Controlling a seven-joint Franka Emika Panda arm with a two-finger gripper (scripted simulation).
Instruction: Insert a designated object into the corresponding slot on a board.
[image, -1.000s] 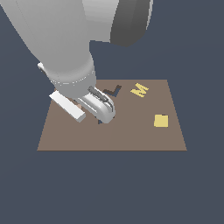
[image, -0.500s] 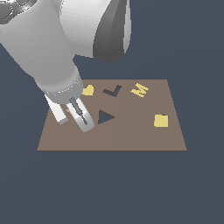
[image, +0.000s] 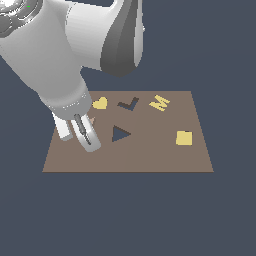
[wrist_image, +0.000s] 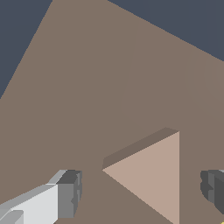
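Observation:
The brown board (image: 150, 155) lies flat. The tan triangle piece (wrist_image: 151, 175) lies on it, and in the exterior view only a sliver of it (image: 91, 120) shows behind my hand. My gripper (wrist_image: 142, 190) is open, with one finger on each side of the triangle and a gap to it on both sides. In the exterior view the gripper (image: 82, 137) is over the board's left part, below the yellow heart. The dark triangle slot (image: 120, 133) is uncovered just to the gripper's right.
A yellow heart (image: 100, 103), a dark L-shaped cutout (image: 129, 104), a yellow M (image: 160, 103) and a yellow square (image: 184, 138) are on the board. My large arm (image: 75, 55) covers the scene's upper left.
My gripper has moved toward the exterior view's left, from over the board's middle to over the tan triangle. The dark triangle slot has come into view.

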